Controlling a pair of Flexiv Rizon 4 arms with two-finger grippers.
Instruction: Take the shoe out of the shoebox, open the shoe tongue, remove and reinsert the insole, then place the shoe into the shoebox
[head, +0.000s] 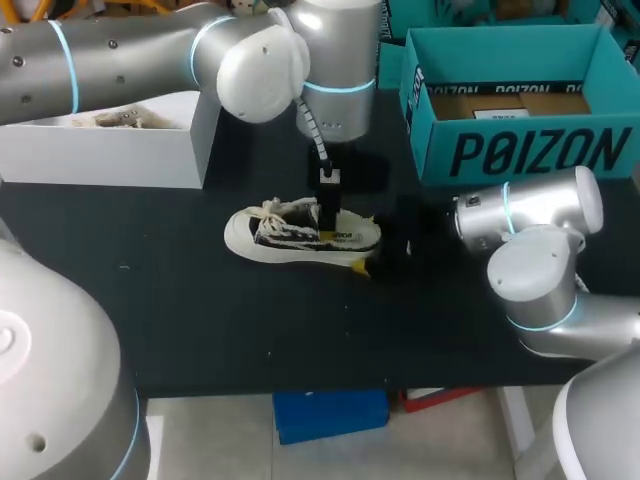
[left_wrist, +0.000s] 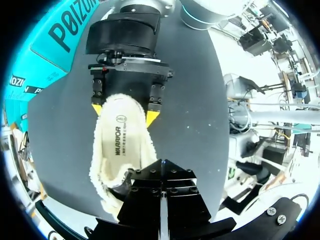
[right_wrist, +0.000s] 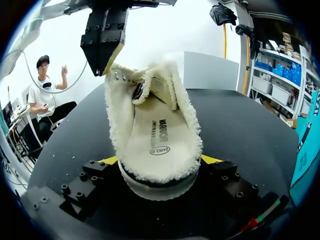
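The shoe (head: 300, 235) lies on the tabletop (head: 200, 330), outside the teal shoebox (head: 520, 150) beyond it. My right gripper (right_wrist: 160, 161) clamps its heel, likely to steady it. My left gripper (right_wrist: 107, 57), fingers drawn together, hangs over its lace end, probably to work the tongue.

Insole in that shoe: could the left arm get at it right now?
Probably yes. The opening of the shoe faces the left end effector, which hangs close over the laced end, and the insole lies bare. The right end effector clamps only the heel from both sides, so nothing covers it.
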